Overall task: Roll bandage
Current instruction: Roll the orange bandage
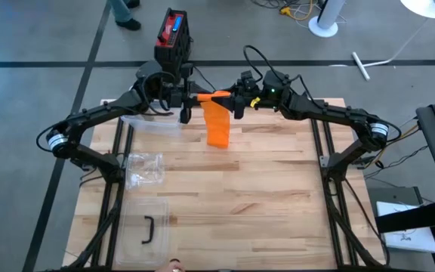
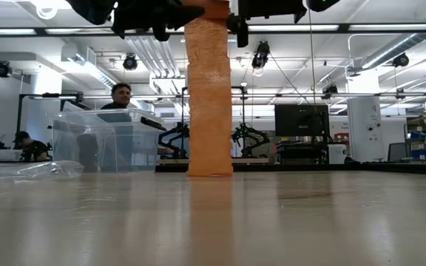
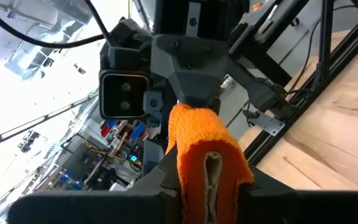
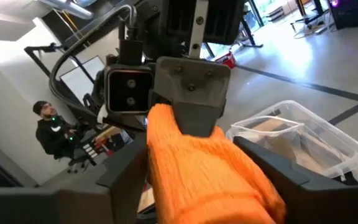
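Note:
An orange bandage [image 1: 217, 125] hangs high over the far middle of the table. Its rolled upper end [image 1: 216, 97] sits between my two grippers, which face each other level. The loose strip [image 2: 208, 96] drops straight down, and its lower end [image 2: 210, 171] rests on the tabletop. My left gripper [image 1: 200, 99] comes from the table's left and is shut on the roll's end [image 3: 207, 171]. My right gripper [image 1: 231, 99] comes from the right, its fingers closed against the roll [image 4: 207, 177]. My left gripper pinches the folded end of the bandage roll [image 3: 209, 163] between its two fingers, coming level from the table's left. The roll is lifted clear, and the strip hangs below it. My right gripper has the roll's thick part [image 4: 197, 168] between its two fingers [image 4: 126, 180], one on each side, coming level from the table's right. The roll fills the gap between them and is clear of the table.
A crumpled clear bag [image 1: 143, 170] lies at the table's left. A clear lidded box [image 1: 148, 227] with a black handle sits near the left front corner. A red and black device [image 1: 174, 34] stands on the floor beyond the far edge. People sit in the room behind.

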Controlling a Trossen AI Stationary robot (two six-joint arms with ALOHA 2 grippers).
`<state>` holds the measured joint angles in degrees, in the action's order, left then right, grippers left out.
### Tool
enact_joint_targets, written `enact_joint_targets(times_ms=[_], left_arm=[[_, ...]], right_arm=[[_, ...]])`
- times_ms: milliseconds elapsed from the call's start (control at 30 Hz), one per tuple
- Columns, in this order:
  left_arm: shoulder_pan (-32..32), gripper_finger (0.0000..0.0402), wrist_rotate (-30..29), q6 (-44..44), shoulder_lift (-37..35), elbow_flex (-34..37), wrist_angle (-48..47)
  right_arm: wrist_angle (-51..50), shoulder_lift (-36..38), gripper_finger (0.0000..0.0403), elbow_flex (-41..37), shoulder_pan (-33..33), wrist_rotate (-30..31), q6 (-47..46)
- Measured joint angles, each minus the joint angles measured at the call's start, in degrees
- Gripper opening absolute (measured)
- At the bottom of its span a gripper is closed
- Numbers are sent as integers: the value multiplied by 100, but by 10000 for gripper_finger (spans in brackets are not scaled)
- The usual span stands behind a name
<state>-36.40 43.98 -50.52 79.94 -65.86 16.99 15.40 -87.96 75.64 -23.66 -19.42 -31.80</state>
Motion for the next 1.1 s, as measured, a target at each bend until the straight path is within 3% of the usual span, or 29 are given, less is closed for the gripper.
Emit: enact_joint_targets(times_ms=[167, 533, 867, 1100], left_arm=[[-2, 43, -2, 0, -9, 0, 4], [-6, 44, -43, 325, -11, 0, 9], [-2, 80, -46, 963, -11, 0, 17], [-59, 133, -53, 3038, -329, 0, -615]], right_arm=[[-11, 0, 202, 0, 0, -6, 96], [-15, 0, 233, 0, 0, -31, 530], [-11, 0, 110, 0, 0, 2, 728], [-17, 34, 85, 0, -22, -237, 1285]])
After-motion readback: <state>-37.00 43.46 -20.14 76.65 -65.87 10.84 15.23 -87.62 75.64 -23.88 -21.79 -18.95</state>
